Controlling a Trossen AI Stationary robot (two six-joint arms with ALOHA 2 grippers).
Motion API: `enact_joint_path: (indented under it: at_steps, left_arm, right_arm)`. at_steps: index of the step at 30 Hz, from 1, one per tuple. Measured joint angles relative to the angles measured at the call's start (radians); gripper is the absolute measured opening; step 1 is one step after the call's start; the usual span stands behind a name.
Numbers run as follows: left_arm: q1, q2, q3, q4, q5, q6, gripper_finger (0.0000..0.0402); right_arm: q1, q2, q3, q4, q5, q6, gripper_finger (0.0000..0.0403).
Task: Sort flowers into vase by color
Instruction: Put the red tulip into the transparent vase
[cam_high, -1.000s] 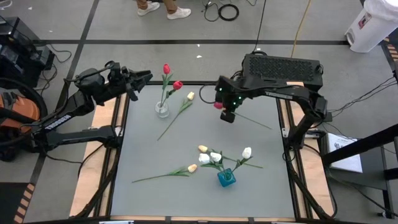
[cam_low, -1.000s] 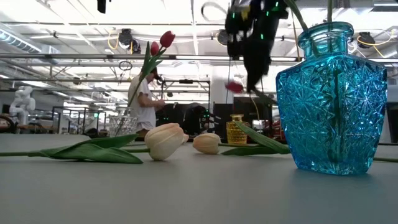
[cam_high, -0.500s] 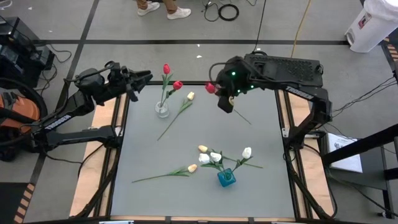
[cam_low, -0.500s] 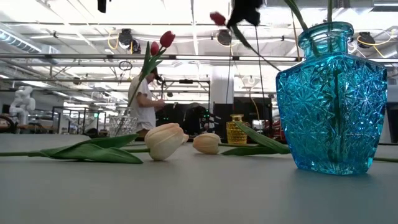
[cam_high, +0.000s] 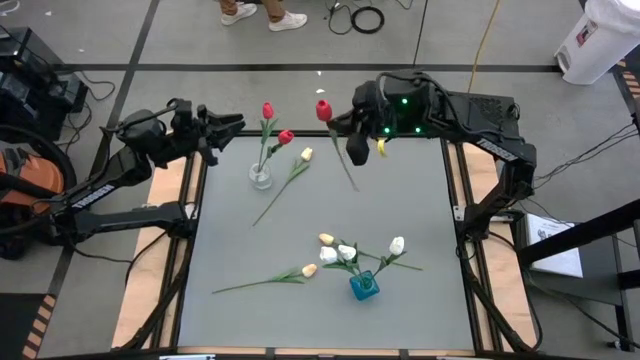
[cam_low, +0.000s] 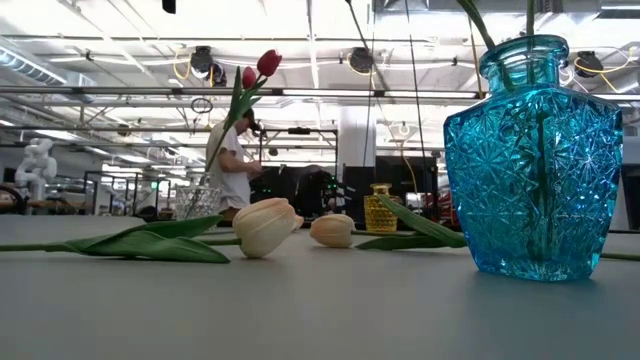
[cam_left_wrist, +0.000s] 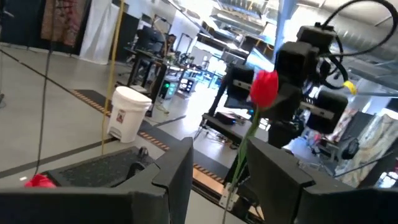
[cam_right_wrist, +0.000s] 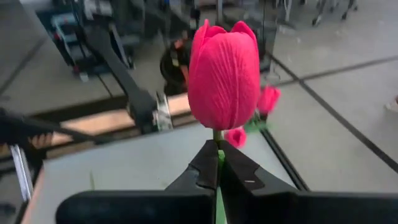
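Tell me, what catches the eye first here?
Probably the red tulip held up in the air by the right gripper, which is shut on its stem near the table's far edge. Next comes the blue glass vase near the front edge with pale flowers in it, and the small clear vase holding two red ones.

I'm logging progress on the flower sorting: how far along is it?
Done: two red tulips stand in the clear vase, pale ones in the blue vase. In hand: the right gripper holds a red tulip aloft. Left: three cream tulips lie on the table.
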Motion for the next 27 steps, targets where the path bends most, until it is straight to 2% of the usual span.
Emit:
enact_joint_path:
  at_steps: [7, 14, 27]
  left_arm:
    - [0.000, 0.000, 0.000, 0.002, 0.050, -0.007, 0.0155]
    - [-0.002, 0.011, 0.001, 0.043, 0.092, -0.015, 0.0155]
    - [-0.110, 0.171, 0.001, 0.144, 0.100, -0.024, 0.0155]
  right_arm:
    - [0.012, 0.000, 0.000, 0.178, -0.094, 0.067, 0.0000]
    - [0.024, 0.001, 0.000, 0.289, -0.101, 0.101, 0.0000]
    - [0.031, 0.080, -0.001, 0.431, -0.181, 0.184, 0.0000]
